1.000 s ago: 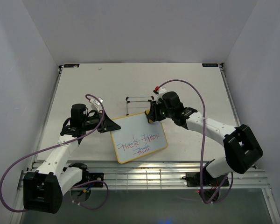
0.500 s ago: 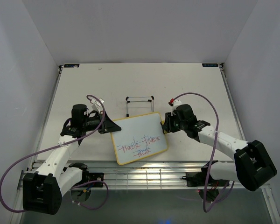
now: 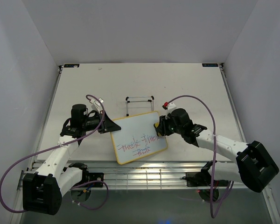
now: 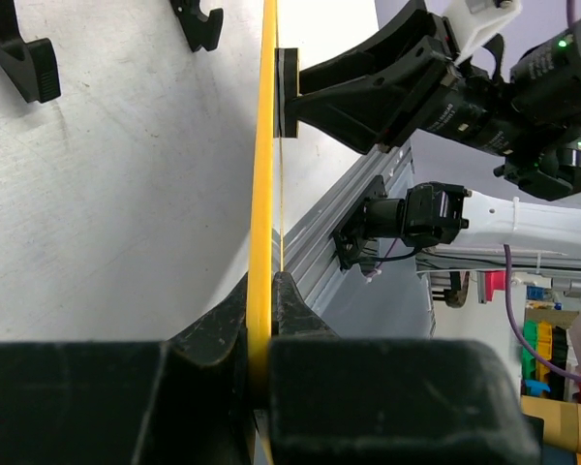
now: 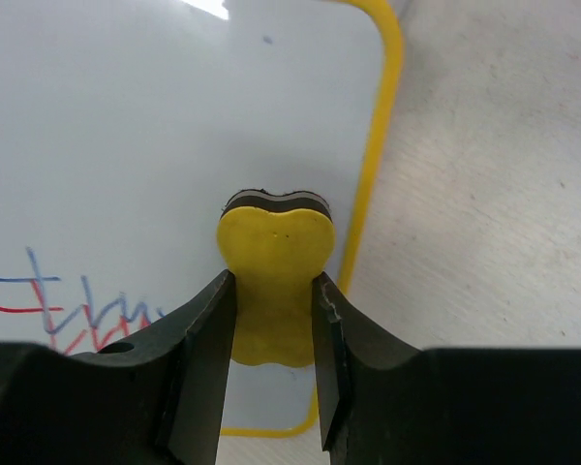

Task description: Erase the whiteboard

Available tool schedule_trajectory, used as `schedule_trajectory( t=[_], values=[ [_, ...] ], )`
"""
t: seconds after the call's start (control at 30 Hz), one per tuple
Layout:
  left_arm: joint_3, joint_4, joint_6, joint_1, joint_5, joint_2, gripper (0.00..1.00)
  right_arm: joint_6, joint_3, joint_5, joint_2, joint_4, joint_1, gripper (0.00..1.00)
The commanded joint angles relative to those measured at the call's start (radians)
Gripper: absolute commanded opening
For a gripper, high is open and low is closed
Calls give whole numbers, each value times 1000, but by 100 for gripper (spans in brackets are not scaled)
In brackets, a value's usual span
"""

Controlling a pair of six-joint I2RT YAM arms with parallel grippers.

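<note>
The whiteboard, white with a thin yellow rim, lies near the table's front middle with red and blue scribbles on it. My left gripper is shut on its left edge; the left wrist view shows the yellow rim edge-on between the jaws. My right gripper is shut on the yellow eraser and presses its dark pad on the board near the right rim, just right of the scribbles.
A thin silver metal stand with black corners sits just behind the whiteboard. The table's front edge with a metal rail runs close in front of the board. White walls enclose the table on three sides.
My right gripper with the eraser went from the board's top right corner off to its right edge, then back left onto the board beside the scribbles. The left arm has not moved.
</note>
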Motion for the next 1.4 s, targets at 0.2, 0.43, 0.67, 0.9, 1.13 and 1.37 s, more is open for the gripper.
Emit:
schedule_trajectory(
  t=[0.2,0.43,0.67,0.9,1.13,1.37],
  values=[
    [20,53,62,-31,84,-21,0,20,158,11,99,115,97,18],
    [20,53,60,-36,75,-32,0,-12,84,106,98,44,15,18],
    [20,51,62,-36,79,-40,0,-37,33,129,107,41,-41,18],
    [20,53,62,-42,81,-32,0,-34,154,13,142,19,-39,17],
    [19,52,62,-47,78,-28,0,6,326,-161,194,27,7,16],
    [20,48,60,-48,64,-34,0,-3,389,-54,239,-14,65,16]
  ],
)
